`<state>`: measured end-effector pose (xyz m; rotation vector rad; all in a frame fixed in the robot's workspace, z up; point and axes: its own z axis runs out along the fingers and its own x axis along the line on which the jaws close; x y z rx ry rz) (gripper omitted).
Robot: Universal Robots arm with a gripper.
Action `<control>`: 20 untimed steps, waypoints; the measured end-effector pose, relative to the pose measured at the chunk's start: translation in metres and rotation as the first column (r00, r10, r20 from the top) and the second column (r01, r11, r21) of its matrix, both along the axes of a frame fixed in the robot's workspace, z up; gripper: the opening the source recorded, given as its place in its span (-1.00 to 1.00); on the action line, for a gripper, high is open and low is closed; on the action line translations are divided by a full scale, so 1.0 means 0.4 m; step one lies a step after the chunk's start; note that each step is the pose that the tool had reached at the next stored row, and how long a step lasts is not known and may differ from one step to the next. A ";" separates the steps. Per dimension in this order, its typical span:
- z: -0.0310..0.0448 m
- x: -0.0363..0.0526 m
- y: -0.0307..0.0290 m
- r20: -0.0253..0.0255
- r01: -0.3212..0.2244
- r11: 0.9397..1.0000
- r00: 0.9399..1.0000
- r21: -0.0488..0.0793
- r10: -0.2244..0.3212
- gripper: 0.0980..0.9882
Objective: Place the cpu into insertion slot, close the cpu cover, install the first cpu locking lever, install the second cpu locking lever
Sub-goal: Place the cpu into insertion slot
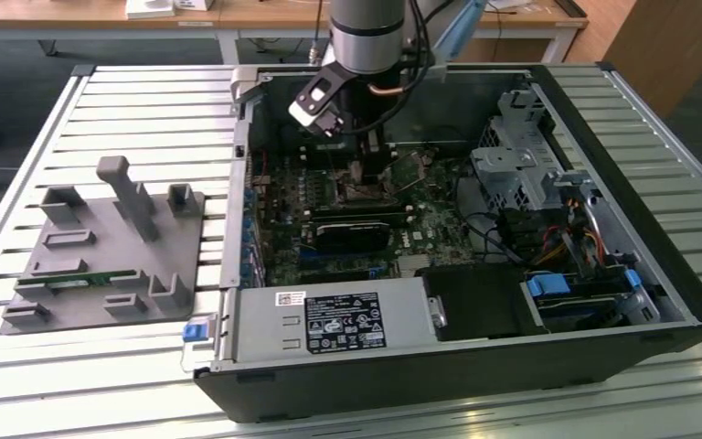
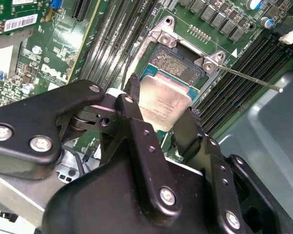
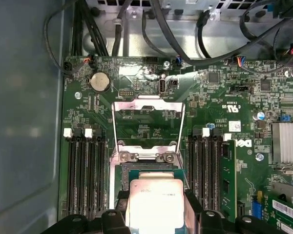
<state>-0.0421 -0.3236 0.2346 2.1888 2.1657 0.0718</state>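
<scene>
Well inside the open black computer case (image 1: pixel 449 375), the gripper (image 2: pixel 160 105) holds the cpu (image 2: pixel 167 100) by two opposite edges. Its matte black fingers (image 2: pixel 136 124), jointed and studded with screws, are narrowed onto the chip. The cpu is a flat square with a smooth, pale silver-grey metal top and a thin green rim. It sits tilted just over the insertion slot (image 3: pixel 129 174), whose finely grained dark-grey pin field shows beyond the chip in the second wrist view. Whether the chip already touches the socket I cannot tell. The cpu cover (image 3: pixel 132 105), a thin silvery frame with a large square window, is swung open beyond the socket over the green motherboard (image 3: pixel 83 114). Long ribbed black memory slots (image 3: pixel 85 175) flank the socket, and a thin bare-metal wire lever (image 2: pixel 249 80) juts from one corner.
</scene>
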 end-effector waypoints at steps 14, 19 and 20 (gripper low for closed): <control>-0.038 -0.002 0.013 0.000 0.000 1.000 1.000 0.000 0.000 -0.04; -0.052 -0.008 0.014 0.000 0.003 1.000 1.000 -0.001 -0.003 -0.04; -0.055 -0.008 0.014 0.000 0.005 1.000 1.000 -0.001 -0.005 -0.04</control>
